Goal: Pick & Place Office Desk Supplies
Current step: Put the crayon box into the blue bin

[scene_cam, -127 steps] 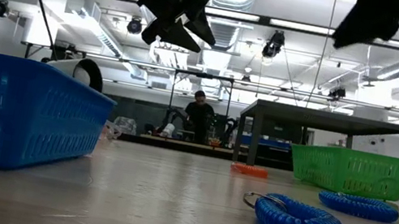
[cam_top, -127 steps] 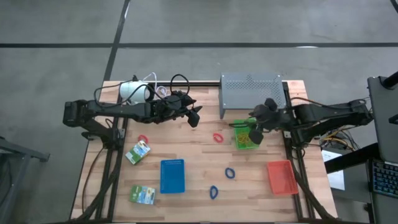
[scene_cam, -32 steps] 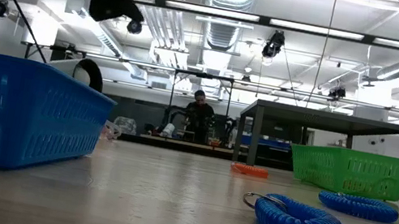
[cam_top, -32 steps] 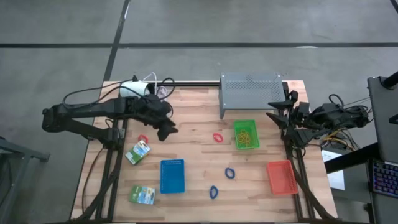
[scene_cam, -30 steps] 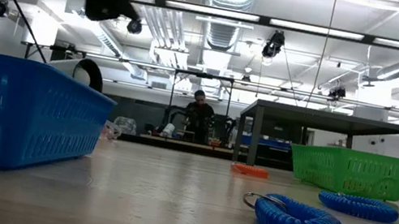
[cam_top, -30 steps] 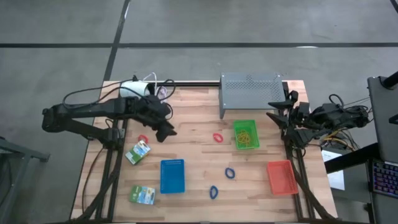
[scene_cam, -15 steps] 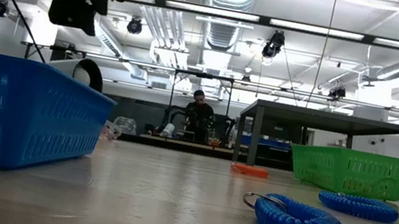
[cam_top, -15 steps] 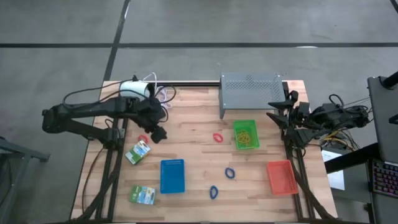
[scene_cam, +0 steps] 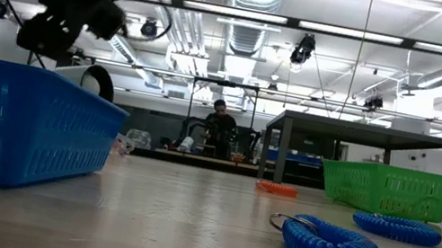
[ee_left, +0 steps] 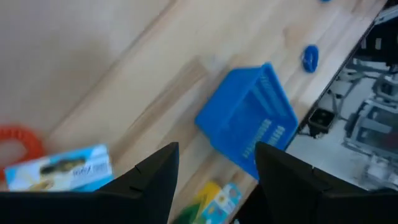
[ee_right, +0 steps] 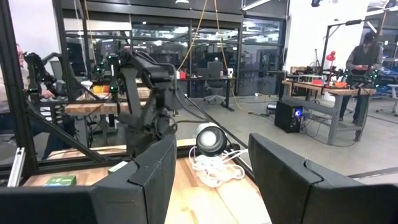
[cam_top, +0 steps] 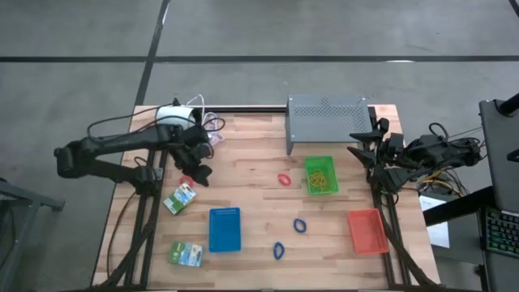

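Note:
My left gripper (cam_top: 199, 173) (ee_left: 214, 186) is open and hovers above the table's left part, just right of a small red loop (cam_top: 186, 179) (ee_left: 18, 140). A green-and-white packet (cam_top: 180, 197) (ee_left: 60, 168) lies flat near that loop. A second packet (cam_top: 186, 254) (ee_left: 215, 201) lies at the near left. Another red loop (cam_top: 284, 178) lies mid-table, and two blue coiled loops (cam_top: 299, 225) (cam_top: 278, 251) lie nearer. Yellow rubber bands sit in the green tray (cam_top: 320, 175). My right gripper (cam_top: 362, 155) (ee_right: 211, 180) is open, waiting at the table's right edge.
A blue tray (cam_top: 225, 229) (ee_left: 249, 121) sits near centre-left and a red tray (cam_top: 366, 230) at the near right. The grey perforated stand (cam_top: 328, 123) and the white cylinder (cam_top: 173, 118) with its cable stand along the far edge. People show in the room behind.
My left gripper has moved toward the table's left edge and come down somewhat, turning as it went, and now hangs beside the left red loop. It stays open. Nothing on the table has moved.

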